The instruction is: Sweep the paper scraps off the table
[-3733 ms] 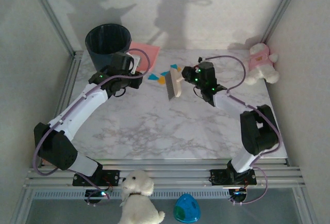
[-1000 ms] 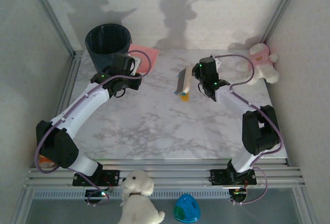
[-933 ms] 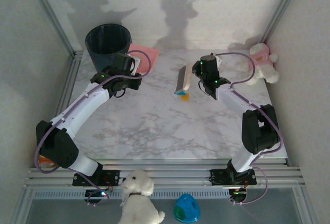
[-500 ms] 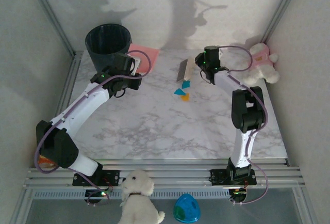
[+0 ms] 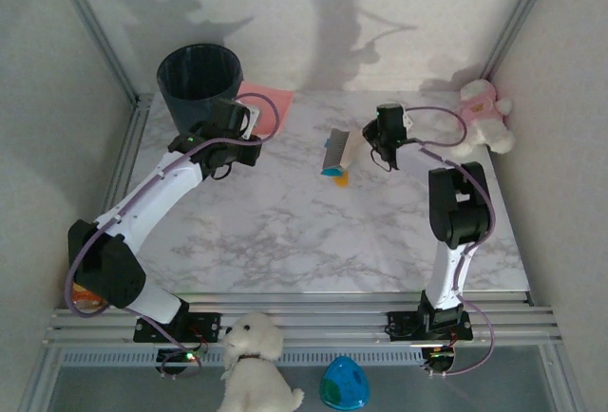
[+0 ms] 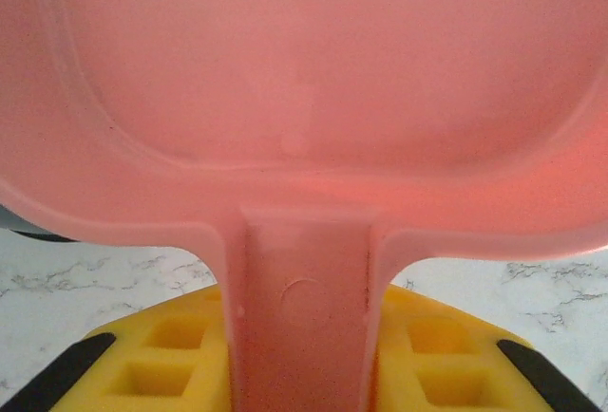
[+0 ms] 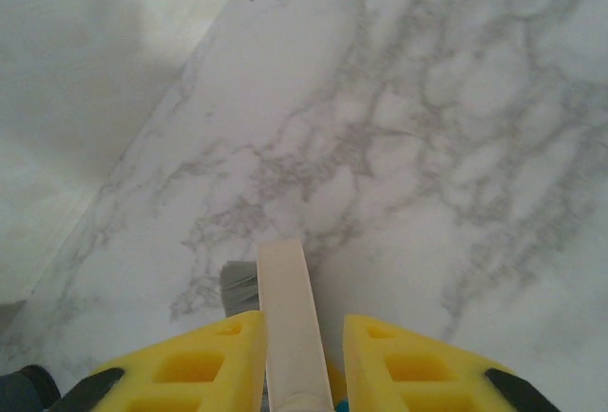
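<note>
**Desk:** Right side, status?

**Op:** My right claw (image 7: 302,328) is closed narrow on the pale handle of the brush (image 5: 337,149). The handle sits between the yellow fingers (image 7: 195,365), with grey bristles showing just past them on the left. From overhead, that arm reaches to the far part of the table (image 5: 285,232), right of centre.

**Desk:** Where are the scraps?

**Op:** The paper scraps (image 5: 333,174) I can make out are a small blue and orange cluster on the table at the near end of the brush. I cannot tell whether they touch it or lie just beside it.

**Desk:** Left side?

**Op:** My left claw (image 6: 304,360) is clamped on the stem of the pink dustpan (image 6: 304,99). Overhead, the pan sits at the far left, just beside the dark bin (image 5: 199,78) and well apart from the scraps.

**Desk:** Other items?

**Op:** A pink-and-white plush toy (image 5: 481,114) is at the far right corner. A white plush dog (image 5: 253,359) and a blue egg (image 5: 344,383) are off the near edge, past the rails.
</note>
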`<state>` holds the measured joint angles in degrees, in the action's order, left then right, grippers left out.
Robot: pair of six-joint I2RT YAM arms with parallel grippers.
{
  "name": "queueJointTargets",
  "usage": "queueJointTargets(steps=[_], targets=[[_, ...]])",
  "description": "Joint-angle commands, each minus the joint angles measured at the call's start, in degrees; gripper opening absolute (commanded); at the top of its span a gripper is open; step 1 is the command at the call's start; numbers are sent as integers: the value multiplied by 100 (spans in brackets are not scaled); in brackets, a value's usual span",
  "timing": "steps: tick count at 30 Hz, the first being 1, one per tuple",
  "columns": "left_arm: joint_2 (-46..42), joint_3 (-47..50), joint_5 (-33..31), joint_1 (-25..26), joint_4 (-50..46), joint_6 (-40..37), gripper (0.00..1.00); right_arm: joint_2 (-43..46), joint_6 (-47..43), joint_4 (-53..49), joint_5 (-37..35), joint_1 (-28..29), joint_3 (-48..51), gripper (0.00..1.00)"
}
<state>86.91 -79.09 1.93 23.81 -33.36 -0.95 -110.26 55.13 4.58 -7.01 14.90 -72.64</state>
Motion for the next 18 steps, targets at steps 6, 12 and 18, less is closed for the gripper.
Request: queueJointTargets(steps=[6,12,18], targets=[[90,-133,112,9,-161,-71,0,1054,0,-98,-619,263,1086,0],[149,-141,125,51,-199,-85,0,1539,-42,-55,-671,493,1543,0],[218,-157,131,96,-256,-106,0,1947,-282,-213,-618,645,1571,0]])
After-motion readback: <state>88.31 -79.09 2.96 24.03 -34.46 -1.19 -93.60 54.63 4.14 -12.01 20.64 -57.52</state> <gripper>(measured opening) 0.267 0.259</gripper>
